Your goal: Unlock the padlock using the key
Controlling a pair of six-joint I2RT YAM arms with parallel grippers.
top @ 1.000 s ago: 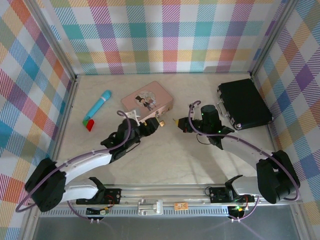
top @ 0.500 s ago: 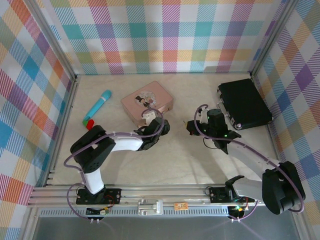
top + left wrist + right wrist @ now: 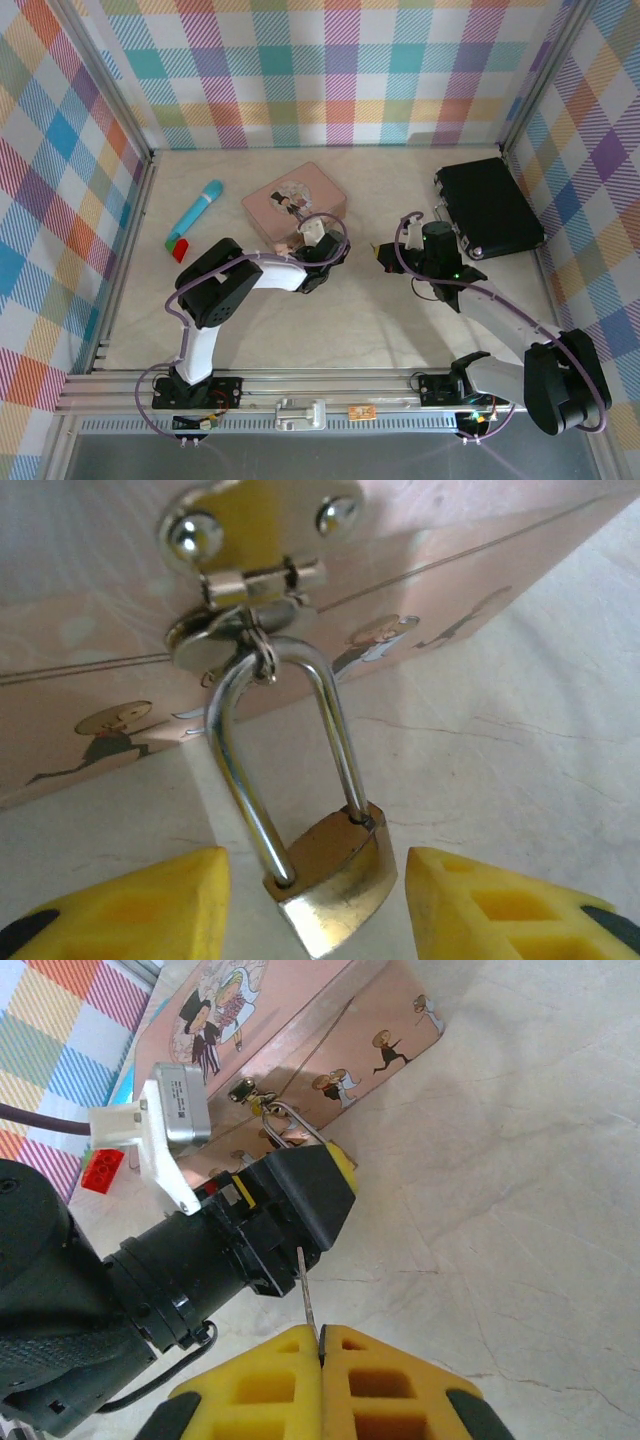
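The brass padlock (image 3: 335, 872) hangs by its steel shackle from the clasp of the pink tin (image 3: 90, 680), its body resting on the table. My left gripper (image 3: 318, 905) is open and straddles the padlock body, with a gap on each side between the lock and the yellow fingers (image 3: 140, 905). My right gripper (image 3: 320, 1345) is shut on the key (image 3: 308, 1295), a thin grey sliver pointing towards the left gripper (image 3: 300, 1185). In the top view the two grippers, left (image 3: 325, 262) and right (image 3: 383, 255), face each other a short way apart in front of the tin (image 3: 295, 195).
A black case (image 3: 490, 205) lies at the back right, close behind the right arm. A turquoise tube (image 3: 197, 212) and a small red block (image 3: 179, 248) lie at the left. Checked walls enclose the table on three sides.
My left arm has folded and its gripper has slid right along the tin's front to the padlock, jaws narrowing around it. My right gripper has drawn back slightly to the right with the key.
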